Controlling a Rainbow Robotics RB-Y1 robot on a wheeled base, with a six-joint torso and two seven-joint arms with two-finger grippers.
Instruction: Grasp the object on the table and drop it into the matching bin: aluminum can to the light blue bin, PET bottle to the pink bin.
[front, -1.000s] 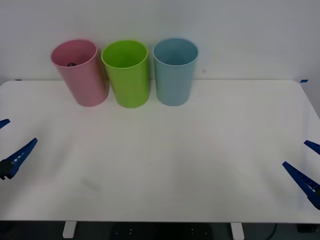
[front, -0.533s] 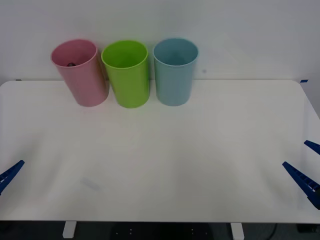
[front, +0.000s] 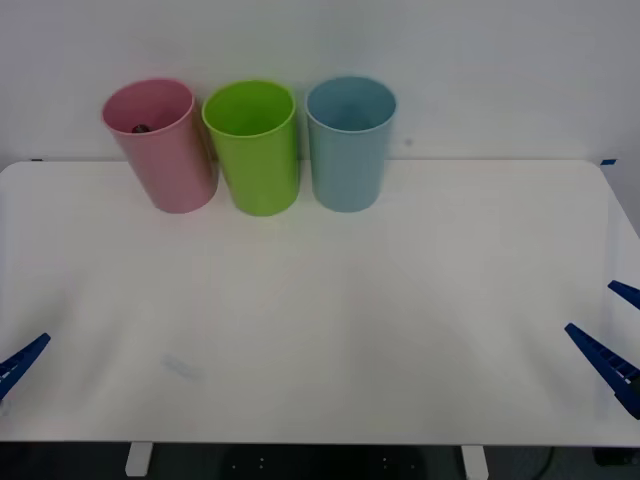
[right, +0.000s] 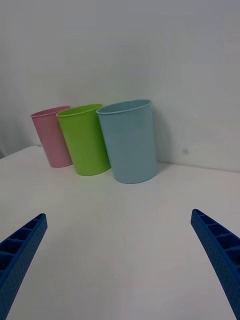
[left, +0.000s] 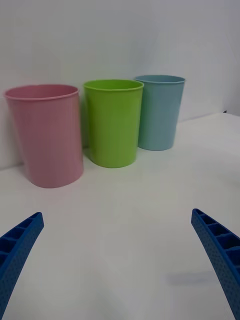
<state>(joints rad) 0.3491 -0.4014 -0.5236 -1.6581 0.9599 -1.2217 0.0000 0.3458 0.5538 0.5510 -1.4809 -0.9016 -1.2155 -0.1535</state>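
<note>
Both blue ribbed end effectors hover high at our desk's near edge with fingers spread wide: the left end effector (left: 117, 265) has drawn back to the left corner since a second ago, the right end effector (right: 117, 262) has not moved. On the large white desk (front: 330, 300), the tall pink plastic bin (front: 160, 145) holds a small dark object (front: 140, 128), seemingly the bottle's black cap. We see nothing inside the lime green bin (front: 253, 147) or the light blue bin (front: 349, 142).

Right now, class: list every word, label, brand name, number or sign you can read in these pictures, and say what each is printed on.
None: no readable text anywhere.
The pink bin, lime green bin and light blue bin have plain walls.
The white table bears no print.
</note>
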